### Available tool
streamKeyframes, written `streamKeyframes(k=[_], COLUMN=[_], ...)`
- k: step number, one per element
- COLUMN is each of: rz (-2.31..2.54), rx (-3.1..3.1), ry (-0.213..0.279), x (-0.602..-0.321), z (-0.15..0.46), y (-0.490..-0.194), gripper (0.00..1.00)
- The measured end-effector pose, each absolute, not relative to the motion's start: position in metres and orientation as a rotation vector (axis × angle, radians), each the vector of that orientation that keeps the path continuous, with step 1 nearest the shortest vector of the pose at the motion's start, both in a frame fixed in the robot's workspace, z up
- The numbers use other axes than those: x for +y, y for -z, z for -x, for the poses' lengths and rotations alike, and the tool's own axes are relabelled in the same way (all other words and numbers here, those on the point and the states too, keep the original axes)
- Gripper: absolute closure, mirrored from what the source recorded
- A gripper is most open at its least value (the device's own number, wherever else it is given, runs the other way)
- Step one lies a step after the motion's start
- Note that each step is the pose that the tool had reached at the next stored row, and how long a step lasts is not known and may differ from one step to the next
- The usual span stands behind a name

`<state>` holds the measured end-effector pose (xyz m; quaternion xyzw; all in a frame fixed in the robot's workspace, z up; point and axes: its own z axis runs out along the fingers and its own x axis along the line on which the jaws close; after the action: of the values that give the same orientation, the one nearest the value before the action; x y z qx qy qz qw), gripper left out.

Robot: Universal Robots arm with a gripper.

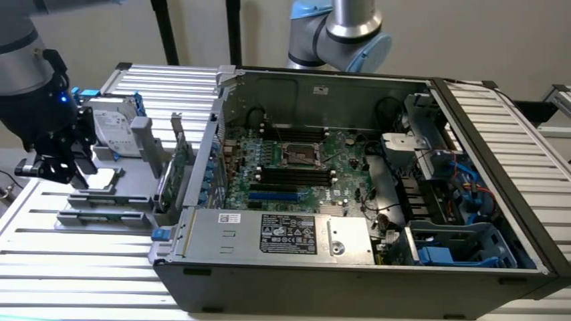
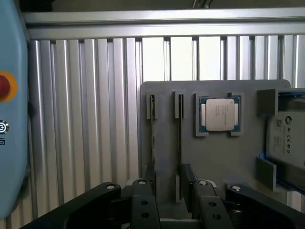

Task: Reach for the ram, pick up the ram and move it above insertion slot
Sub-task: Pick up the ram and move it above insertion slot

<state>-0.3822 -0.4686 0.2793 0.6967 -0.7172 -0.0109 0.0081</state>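
**End effector partly open over the ram holder, nothing gripped**

Exterior view: An open computer case (image 1: 357, 271) lies on the slatted aluminium bench (image 1: 89, 274), with its motherboard (image 1: 303, 157) exposed. The board's long black memory slots (image 1: 295, 176) sit near its middle. At the exterior view's left, outside the case, lies a grey fixture plate (image 1: 134, 184). At its far end it carries a hard drive (image 1: 114, 127). At its near end are two narrow holders. The ram (image 1: 107, 199) appears to be the thin stick in the farther of these two holders, though it is hard to make out from here. A wider green expansion card (image 1: 178, 167) stands upright between the plate and the case wall. The dark end effector (image 1: 61, 175) hangs over the left end of the plate, just above the holders, with nothing in it. A second arm (image 1: 344, 27) rises behind the case.

Wrist view: The camera looks down on the fixture plate (image 2: 214, 157) and the ribbed bench (image 2: 86, 119). Two thin sticks stand edge-on in parallel grooves. The ram (image 2: 179, 143) is the one nearer the processor chip (image 2: 219, 113), and the hard drive (image 2: 286, 138) lies beyond the chip. The end effector (image 2: 171, 195) is partly open. Its black fingers (image 2: 143, 205) stand on either side of the ram's line without pressing on it. A pale blue housing (image 2: 12, 157) with a red button (image 2: 4, 86) sits at the edge of the bench.
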Motion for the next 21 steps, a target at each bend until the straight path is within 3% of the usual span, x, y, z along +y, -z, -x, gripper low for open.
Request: streamKeyframes(k=[21], rz=[-2.184], rx=[-2.236], ry=[0.034], x=[-0.479], z=[0.378], y=[-0.243], gripper=[0.64])
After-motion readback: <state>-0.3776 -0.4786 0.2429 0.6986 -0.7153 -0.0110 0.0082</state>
